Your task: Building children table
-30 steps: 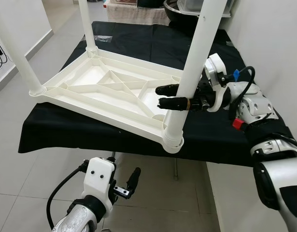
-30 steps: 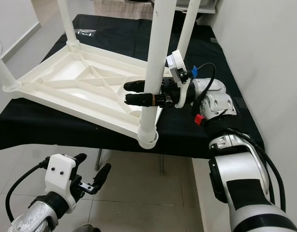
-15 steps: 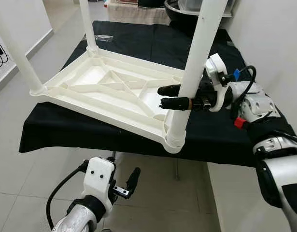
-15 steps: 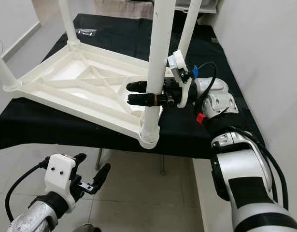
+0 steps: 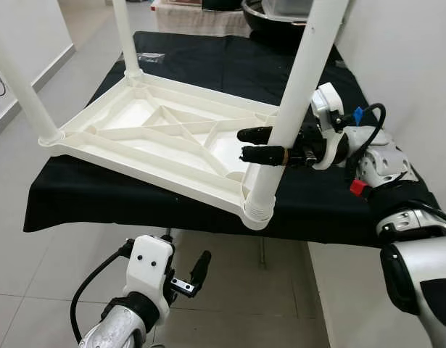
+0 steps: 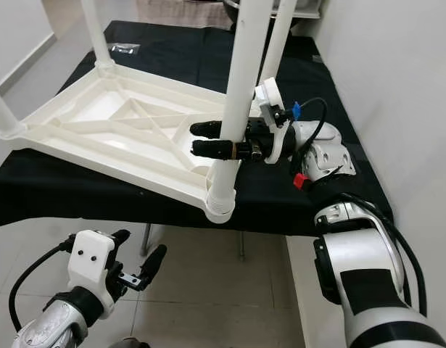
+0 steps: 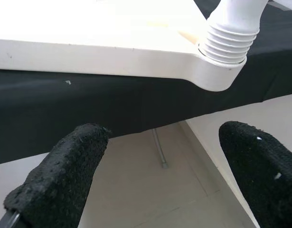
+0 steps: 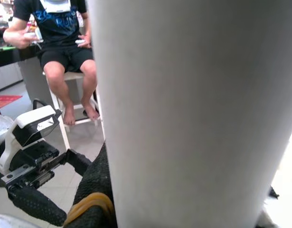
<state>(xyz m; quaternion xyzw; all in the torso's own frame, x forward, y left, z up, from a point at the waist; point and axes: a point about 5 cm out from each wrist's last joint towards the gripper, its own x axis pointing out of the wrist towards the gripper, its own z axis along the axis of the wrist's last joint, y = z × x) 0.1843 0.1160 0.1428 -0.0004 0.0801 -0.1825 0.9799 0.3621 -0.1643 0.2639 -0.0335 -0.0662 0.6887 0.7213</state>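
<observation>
Left eye view has the white tabletop point(image 5: 146, 138) lying upside down on the black-covered bench point(image 5: 230, 65), ribs up, so the leg sockets face upward for fitting. Taking that tabletop as the landmark: at its far left corner a white leg point(image 5: 19, 87) stands in its socket, and another leg point(image 5: 122, 32) rises from the far corner beyond it.

Below the tabletop's near edge, down over the floor tiles, the left gripper point(image 5: 185, 279) hangs idle with its two black fingers point(image 7: 65, 175) spread wide apart and nothing between them; its wrist view looks slightly down past the near right corner.

At that near right corner, which juts past the bench edge, a third leg point(image 5: 291, 109) sits in its ribbed collar point(image 5: 257, 210) and leans slightly away from upright. The right gripper point(image 5: 255, 145) reaches in from the right of the tabletop, level with the lower part of this leg, its two fingers lying one above the other and closed around the leg, one in front and one behind. That grip looks meant to steady or twist the leg so it seats fully in the collar; judging by the tilt, it may not be home yet. In the right wrist view the leg is pressed close against the fingers, and a person point(image 8: 65, 42) sits on a stool well beyond the tabletop.
</observation>
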